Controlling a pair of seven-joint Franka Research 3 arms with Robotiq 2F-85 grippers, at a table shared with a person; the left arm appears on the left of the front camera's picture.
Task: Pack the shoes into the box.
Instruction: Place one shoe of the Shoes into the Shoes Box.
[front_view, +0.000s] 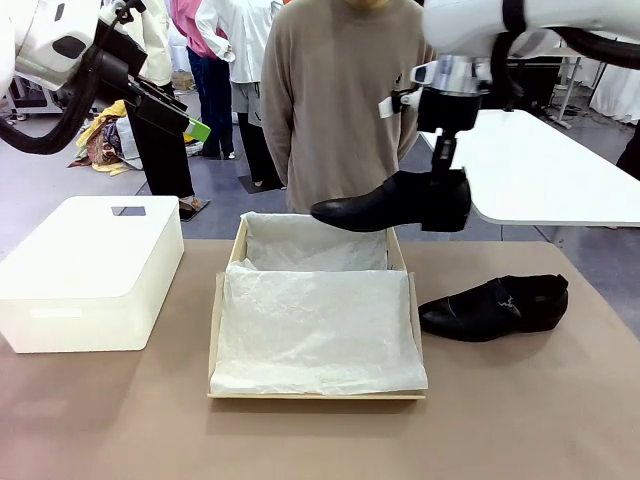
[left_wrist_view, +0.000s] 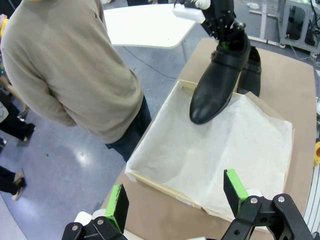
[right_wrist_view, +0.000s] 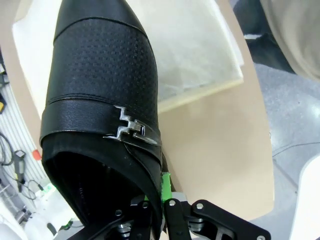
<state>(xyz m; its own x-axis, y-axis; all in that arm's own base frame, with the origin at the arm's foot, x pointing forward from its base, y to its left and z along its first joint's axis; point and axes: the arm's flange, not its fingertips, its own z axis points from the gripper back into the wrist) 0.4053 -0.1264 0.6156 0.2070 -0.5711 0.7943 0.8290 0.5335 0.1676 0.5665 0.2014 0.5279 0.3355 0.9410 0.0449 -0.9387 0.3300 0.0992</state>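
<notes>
One black shoe (front_view: 395, 203) hangs in the air over the far right corner of the box (front_view: 214, 340), toe pointing left. My right gripper (front_view: 445, 195) is shut on its heel end. In the right wrist view that shoe (right_wrist_view: 102, 100) fills the foreground, its strap buckle showing, pinched at the heel rim by my right gripper (right_wrist_view: 162, 200). The other black shoe (front_view: 497, 305) lies on the table right of the box. The tan box is open and lined with white tissue paper (left_wrist_view: 220, 145). My left gripper (left_wrist_view: 177, 197) stands open, raised high at the left, with nothing between its green pads.
A white plastic bin (front_view: 88, 270) with a handle slot stands on the table left of the box. A person in a beige sweater (front_view: 335, 90) stands at the far side, right behind the box. A white table (front_view: 545, 165) is at the back right.
</notes>
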